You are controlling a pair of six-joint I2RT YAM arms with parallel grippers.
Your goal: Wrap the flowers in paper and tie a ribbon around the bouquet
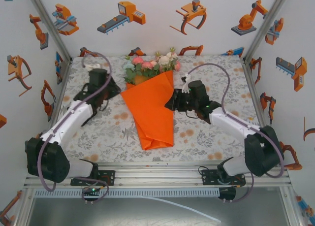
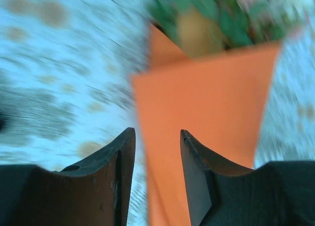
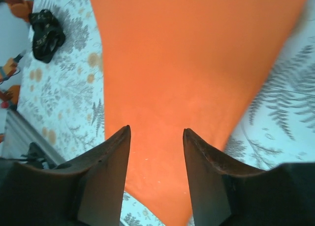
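Wrap looks done: bouquet lies mid-counter, blooms at 12. L jaws at 9, R jaws at 3, both apart, empty. Next: fetch ribbon, tie round it.

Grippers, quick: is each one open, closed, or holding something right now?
Left gripper: open, holding nothing.
Right gripper: open, holding nothing.

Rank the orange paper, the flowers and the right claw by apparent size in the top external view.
1. paper: clearly the largest.
2. flowers and right claw: they look about alike. The claw may also sit nearer the camera, so I won't rank these two.
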